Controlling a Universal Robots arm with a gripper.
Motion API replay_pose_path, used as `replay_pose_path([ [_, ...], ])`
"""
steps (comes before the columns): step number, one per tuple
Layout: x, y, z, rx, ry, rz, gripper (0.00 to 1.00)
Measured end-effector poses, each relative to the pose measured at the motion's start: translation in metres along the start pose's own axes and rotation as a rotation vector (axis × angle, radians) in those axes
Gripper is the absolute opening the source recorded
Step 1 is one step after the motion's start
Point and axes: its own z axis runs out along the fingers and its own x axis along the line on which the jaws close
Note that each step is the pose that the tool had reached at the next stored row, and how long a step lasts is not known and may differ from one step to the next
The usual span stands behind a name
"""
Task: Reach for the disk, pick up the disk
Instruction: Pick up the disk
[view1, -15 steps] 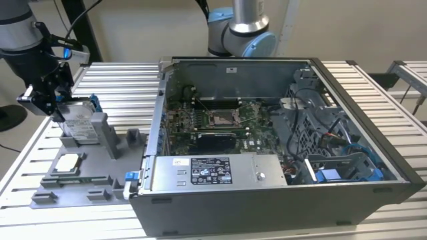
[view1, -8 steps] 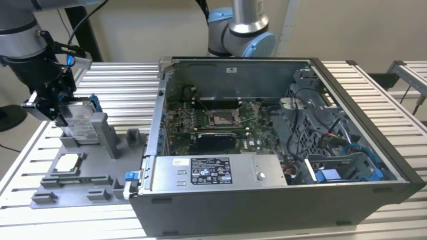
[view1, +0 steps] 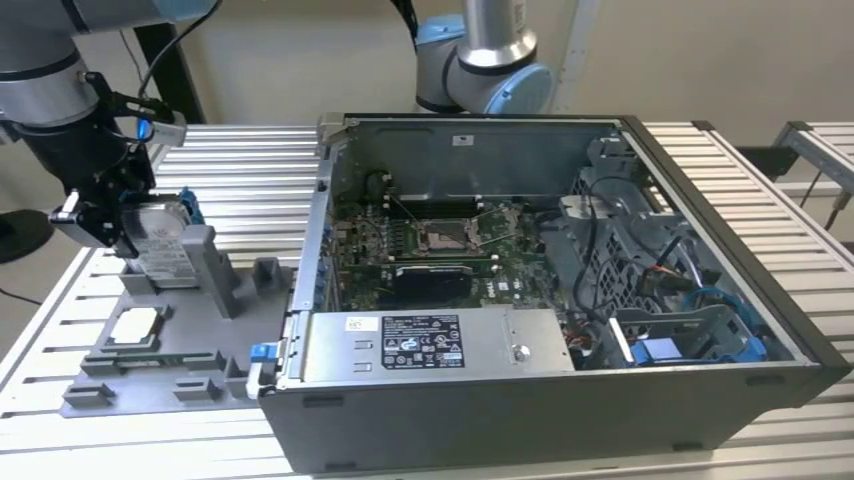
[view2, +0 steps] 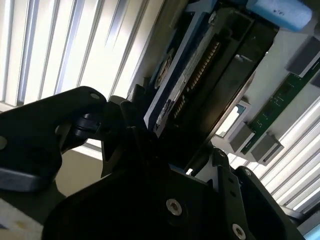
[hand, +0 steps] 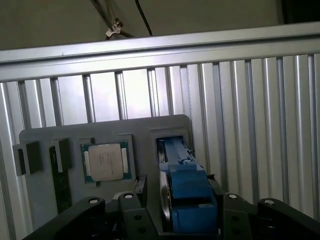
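The disk (view1: 163, 230) stands on edge in a slot of the grey fixture plate (view1: 180, 375) at the exterior view's left, silver with a white label and blue bracket. My gripper (view1: 131, 232) sits at its outer end, open around it. In the first wrist view the blue bracket of the disk (hand: 187, 185) runs from the slot toward my gripper (hand: 182, 212), with a black finger (hand: 137, 197) beside each face. The second wrist view shows the disk's connector edge (view2: 200, 70) rising out of my gripper (view2: 175, 145).
A square CPU chip (view1: 135, 325) (hand: 106, 161) and a memory stick (hand: 61, 182) lie on the same fixture plate. An open computer case (view1: 561, 300) stands just right of the plate. A second arm (view1: 481, 60) rises behind the case. The slatted table (view1: 240, 160) ends at a rail.
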Motion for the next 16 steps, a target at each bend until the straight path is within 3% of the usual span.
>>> replay_pose_path([
  [5, 0.0, 0.0, 0.0002, 0.0001, -0.0026, 0.0, 1.0],
  [6, 0.0, 0.0, 0.0002, 0.0, -0.003, 0.0, 0.0],
  [16, 0.0, 0.0, 0.0002, -0.0005, -0.0077, 0.0, 0.0],
])
